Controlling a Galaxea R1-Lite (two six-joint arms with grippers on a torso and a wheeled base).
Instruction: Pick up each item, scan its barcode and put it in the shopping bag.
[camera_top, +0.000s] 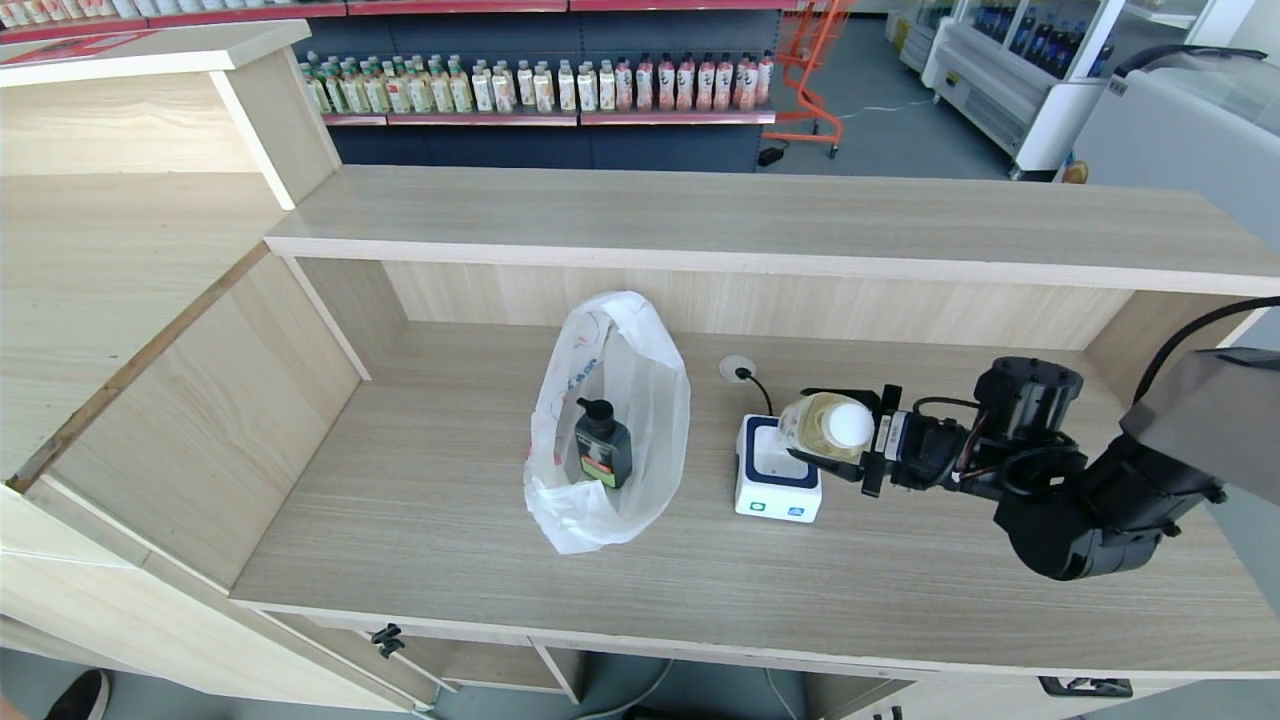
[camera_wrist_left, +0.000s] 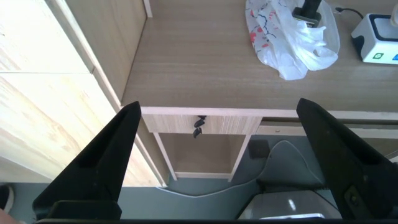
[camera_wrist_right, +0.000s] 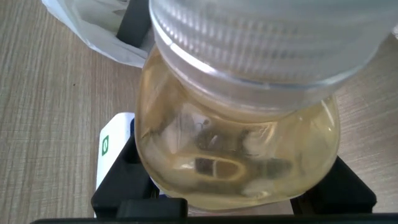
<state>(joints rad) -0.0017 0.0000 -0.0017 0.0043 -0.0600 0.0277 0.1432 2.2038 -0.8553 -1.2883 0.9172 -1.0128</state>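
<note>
The right jaws are closed round a bottle of pale yellow liquid, holding it just above the scanner, probably to present its barcode. Nearby on the table the bag stands open with a dark pump bottle inside. The left jaws gape wide and empty, off the table's front edge.

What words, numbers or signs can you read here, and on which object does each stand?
No text is legible.
Shopping bag: red and blue print, blurred.
Pump bottle in the bag: label too small.
Scanner: small green sign, no readable words.
Clear bottle in the right tool: no readable label.
Shelf bottles: labels too small.
</note>
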